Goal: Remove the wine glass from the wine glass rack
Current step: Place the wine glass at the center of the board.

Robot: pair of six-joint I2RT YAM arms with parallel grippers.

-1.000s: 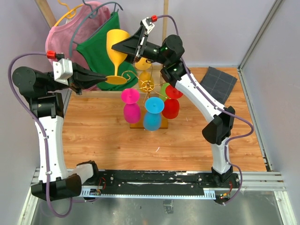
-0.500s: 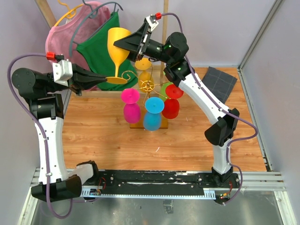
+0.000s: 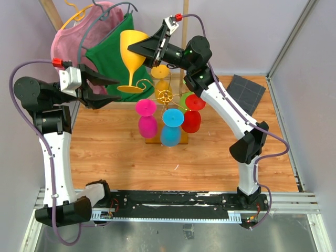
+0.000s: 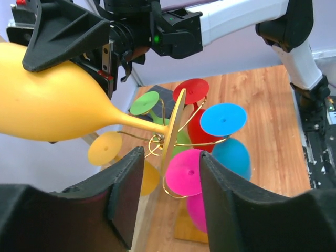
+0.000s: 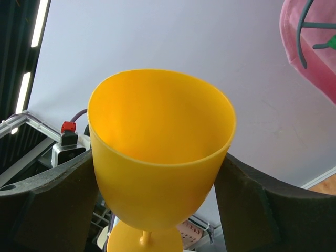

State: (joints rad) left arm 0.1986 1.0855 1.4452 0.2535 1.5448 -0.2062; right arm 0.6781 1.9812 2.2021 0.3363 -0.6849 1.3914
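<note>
A yellow wine glass [image 3: 132,48] hangs upright in the air above and left of the gold wine glass rack [image 3: 165,96]. My right gripper [image 3: 142,50] is shut on its bowl [image 5: 157,157], one finger pressed to each side. My left gripper [image 3: 116,90] is open, its fingers [image 4: 126,194] spread on either side of the glass's foot [image 4: 176,123] without touching it. In the left wrist view the bowl [image 4: 52,105] lies at upper left. The rack [image 4: 157,144] still holds pink [image 3: 146,118], blue [image 3: 171,127] and red [image 3: 191,119] glasses upside down, among others.
A wooden clothes frame with pink [image 3: 68,42] and green [image 3: 110,55] garments on hangers stands at the back left, close behind the left gripper. A dark grey cloth [image 3: 247,92] lies at the back right. Walls enclose the wooden table [image 3: 131,157].
My left gripper has opened and let go of the yellow glass's foot. My right gripper has closed in on the bowl and now carries the glass.
</note>
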